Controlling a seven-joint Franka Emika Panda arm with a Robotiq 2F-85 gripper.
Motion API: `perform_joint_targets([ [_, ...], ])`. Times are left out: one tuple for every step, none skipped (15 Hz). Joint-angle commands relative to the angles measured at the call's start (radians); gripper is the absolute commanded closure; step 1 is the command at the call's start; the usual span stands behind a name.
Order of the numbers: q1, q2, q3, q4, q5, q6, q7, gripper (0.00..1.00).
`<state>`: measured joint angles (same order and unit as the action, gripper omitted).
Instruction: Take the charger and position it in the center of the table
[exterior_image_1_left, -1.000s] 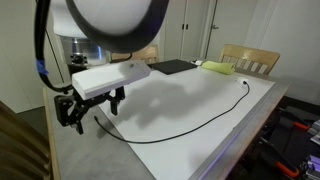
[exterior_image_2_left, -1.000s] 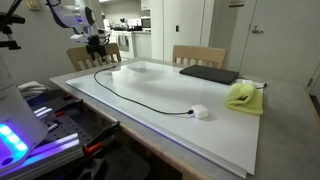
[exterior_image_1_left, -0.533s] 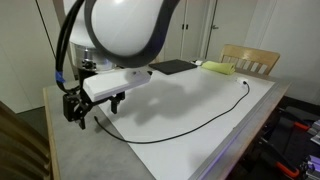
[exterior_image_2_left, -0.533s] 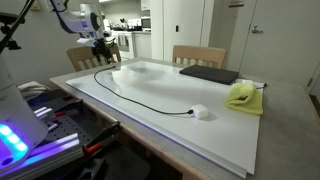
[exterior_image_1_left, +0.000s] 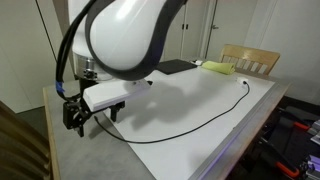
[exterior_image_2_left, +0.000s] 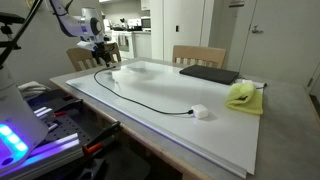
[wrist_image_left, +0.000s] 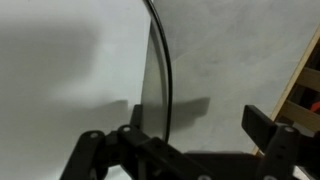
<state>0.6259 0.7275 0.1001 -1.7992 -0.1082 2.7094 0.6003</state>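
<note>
**Charger handling notes: hand poised over the near end**

Scene: the table (exterior_image_1_left: 62, 150) is a grey stone-look top spreading out ahead of the hand, most of it under a white sheet (exterior_image_1_left: 190, 100). In the wrist view the sheet's edge runs straight beneath the hand, with bare stone to one side.

Object: the charger (exterior_image_1_left: 190, 128) is a thin black cable lying flat on the table. One end lies just below the hand. From there it trails away in a long loose curve across the sheet, and its other end is well away from the hand. That far end meets a small white block (exterior_image_2_left: 200, 113), probably the plug, though it is too small to be sure.

Hand: the gripper (wrist_image_left: 175, 135) has its fingers spread wide and holds nothing. The cable passes between them along the sheet's edge. The hand appears to hang just above the surface.

Handling (judgement):
- The cable should be very light and completely limp, so lifting one point will drag the rest behind it in a snaking tail.
- It is thin and flat against a hard top, so the pads must come right down to the surface and close almost fully, or it will slip out.
- It is not fragile, but tugging at a plug joint is best avoided.
- Best hold: across the cable, on the stretch directly under the hand. A hold nearer mid-length would carry both halves more evenly.
</note>
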Motion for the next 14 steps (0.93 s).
perform_joint_targets([
  [0.002,0.016,-0.002,0.0,0.055,0.04,-0.013,0.0],
  [0.001,0.02,0.0,0.001,0.075,0.043,-0.002,0.0],
  [0.002,0.024,-0.001,0.0,0.088,0.046,-0.001,0.0],
  [-0.001,0.026,0.0,-0.002,0.103,0.05,-0.005,0.0],
  [-0.003,0.027,0.002,-0.004,0.115,0.055,-0.007,0.0],
  [-0.005,0.028,0.002,-0.006,0.123,0.061,-0.012,0.0],
  [-0.005,0.03,0.003,-0.004,0.129,0.062,-0.016,0.0],
  [-0.006,0.032,0.005,-0.002,0.133,0.062,-0.02,0.0],
  [-0.006,0.033,0.006,-0.001,0.135,0.061,-0.022,0.0],
  [-0.006,0.035,0.006,-0.001,0.135,0.061,-0.024,0.0],
  [-0.007,0.035,0.006,-0.001,0.136,0.061,-0.025,0.0],
  [-0.007,0.036,0.007,-0.001,0.136,0.062,-0.026,0.0],
  [-0.006,0.038,0.008,-0.001,0.136,0.063,-0.027,0.0],
  [-0.006,0.041,0.011,-0.001,0.137,0.065,-0.029,0.0],
])
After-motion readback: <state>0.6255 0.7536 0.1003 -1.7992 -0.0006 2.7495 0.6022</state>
